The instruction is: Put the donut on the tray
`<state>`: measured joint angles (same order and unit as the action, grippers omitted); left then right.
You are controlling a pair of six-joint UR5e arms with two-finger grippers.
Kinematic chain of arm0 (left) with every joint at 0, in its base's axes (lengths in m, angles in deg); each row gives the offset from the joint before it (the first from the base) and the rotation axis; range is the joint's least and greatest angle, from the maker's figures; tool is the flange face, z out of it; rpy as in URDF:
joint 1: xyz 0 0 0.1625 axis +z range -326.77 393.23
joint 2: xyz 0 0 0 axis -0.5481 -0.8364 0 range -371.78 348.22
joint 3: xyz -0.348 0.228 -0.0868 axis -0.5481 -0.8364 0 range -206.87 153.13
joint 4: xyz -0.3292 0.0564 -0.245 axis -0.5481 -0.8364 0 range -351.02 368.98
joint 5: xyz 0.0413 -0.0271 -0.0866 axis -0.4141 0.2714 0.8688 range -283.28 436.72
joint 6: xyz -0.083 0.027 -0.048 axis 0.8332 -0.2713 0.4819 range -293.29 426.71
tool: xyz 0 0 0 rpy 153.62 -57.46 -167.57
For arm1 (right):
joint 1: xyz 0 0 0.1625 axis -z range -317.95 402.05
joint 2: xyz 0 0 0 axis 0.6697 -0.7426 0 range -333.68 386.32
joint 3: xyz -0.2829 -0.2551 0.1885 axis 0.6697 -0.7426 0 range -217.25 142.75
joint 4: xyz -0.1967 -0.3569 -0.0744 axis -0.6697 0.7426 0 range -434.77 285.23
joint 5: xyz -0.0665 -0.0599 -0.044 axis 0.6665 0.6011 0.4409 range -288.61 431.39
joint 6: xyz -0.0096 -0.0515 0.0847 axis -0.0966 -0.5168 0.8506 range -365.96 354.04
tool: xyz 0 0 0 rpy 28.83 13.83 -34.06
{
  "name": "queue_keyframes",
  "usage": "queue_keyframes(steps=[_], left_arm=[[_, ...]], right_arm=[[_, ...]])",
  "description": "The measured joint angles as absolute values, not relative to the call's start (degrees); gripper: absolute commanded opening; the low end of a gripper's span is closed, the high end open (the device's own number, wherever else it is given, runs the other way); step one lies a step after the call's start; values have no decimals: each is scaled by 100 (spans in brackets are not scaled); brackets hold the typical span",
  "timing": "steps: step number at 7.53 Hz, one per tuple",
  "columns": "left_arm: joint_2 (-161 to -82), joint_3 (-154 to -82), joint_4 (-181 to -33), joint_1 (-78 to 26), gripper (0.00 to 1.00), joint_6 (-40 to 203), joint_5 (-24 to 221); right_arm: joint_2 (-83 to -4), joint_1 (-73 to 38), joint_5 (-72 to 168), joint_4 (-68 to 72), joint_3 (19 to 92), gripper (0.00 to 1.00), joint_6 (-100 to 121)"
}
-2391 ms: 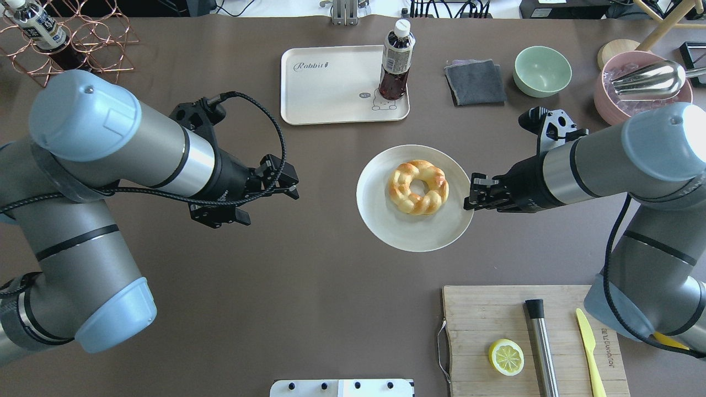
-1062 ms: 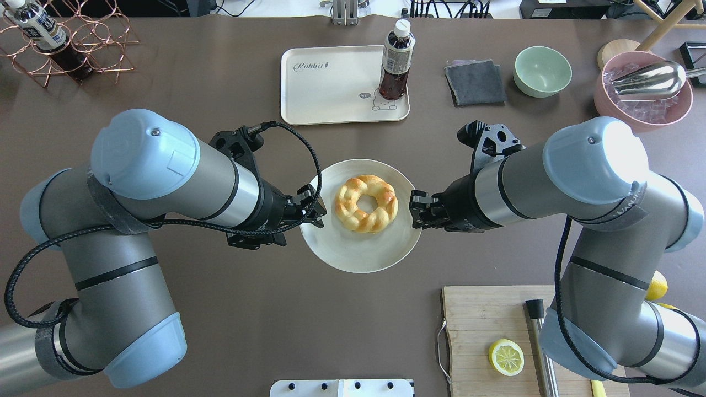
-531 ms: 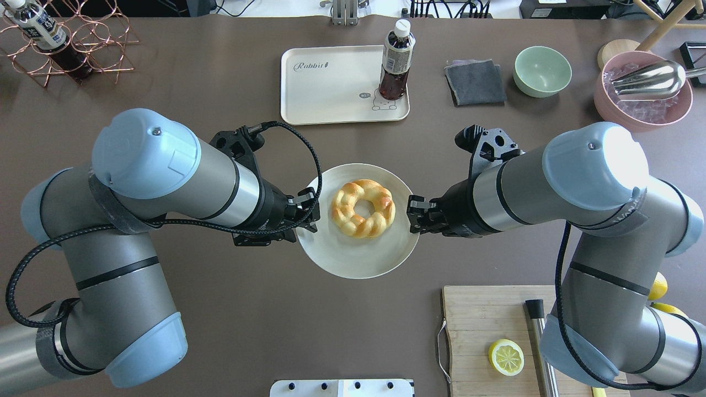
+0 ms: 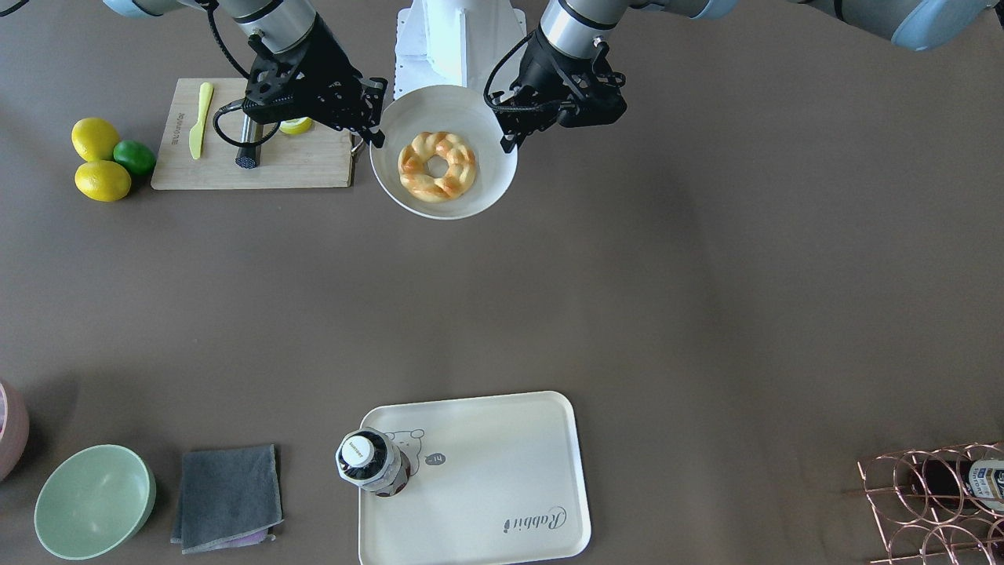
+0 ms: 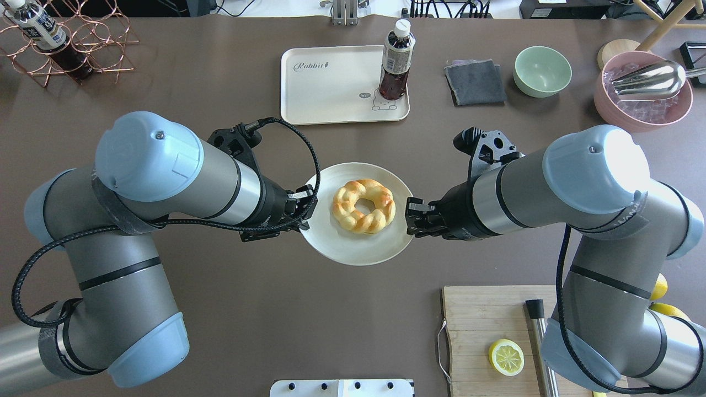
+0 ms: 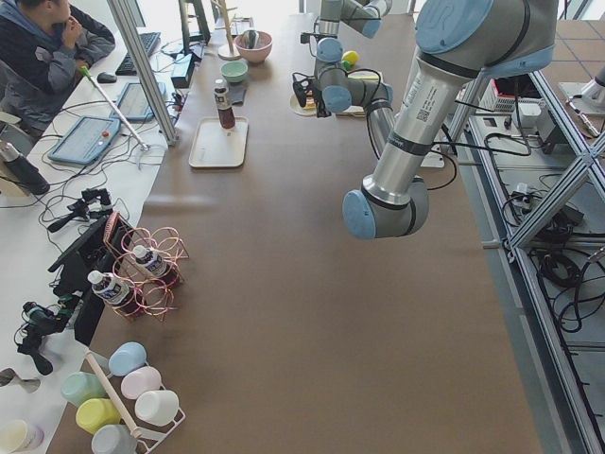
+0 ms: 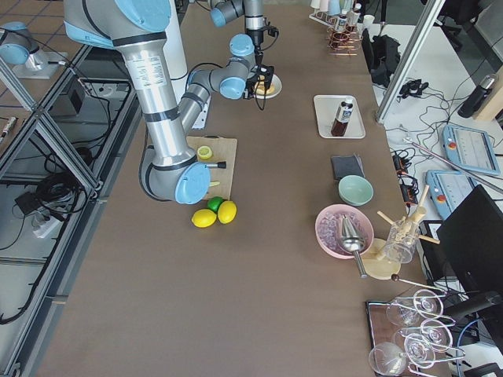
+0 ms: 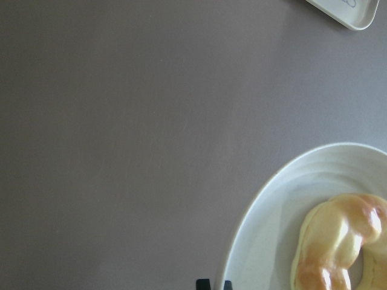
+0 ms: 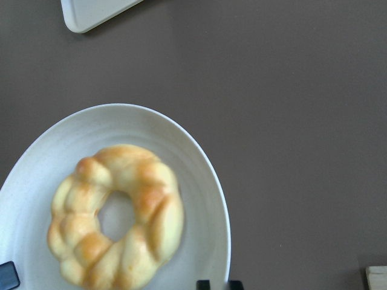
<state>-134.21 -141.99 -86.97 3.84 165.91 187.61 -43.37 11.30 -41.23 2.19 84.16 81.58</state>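
The donut [image 5: 380, 204], a golden braided ring, lies on a round white plate [image 5: 358, 248] at the table's middle. My left gripper [image 5: 306, 207] is shut on the plate's left rim. My right gripper [image 5: 411, 216] is shut on its right rim. The front-facing view shows the donut [image 4: 459, 169], the plate [image 4: 443, 205], my left gripper [image 4: 510, 133] and my right gripper [image 4: 376, 129]. The cream tray [image 5: 331, 94] lies farther back, apart from the plate, with a dark bottle [image 5: 395, 60] standing on its right end. The wrist views show the donut [image 9: 151, 205] [image 8: 332, 241] and tray corners [image 9: 91, 12] [image 8: 354, 12].
A wooden cutting board [image 5: 485, 320] with a lemon half [image 5: 506, 357] lies front right. A grey cloth [image 5: 475, 81], a green bowl [image 5: 543, 70] and a pink bowl [image 5: 642, 105] sit back right. A copper wire rack [image 5: 83, 49] stands back left.
My right gripper has carried the plate with the donut leftward to the table's middle. My left gripper has come in and shut on the opposite rim.
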Motion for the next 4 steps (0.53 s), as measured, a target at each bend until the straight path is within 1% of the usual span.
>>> queue_keyframes(steps=[2,4], left_arm=[[-13414,-14158,-8700,385,0,16640,18679],[-13476,-13881,-8725,203,0,16683,18569]], right_arm=[[-4367,1082,-4160,223,8521,100,8153],[-4511,858,-4367,222,8701,100,8139]])
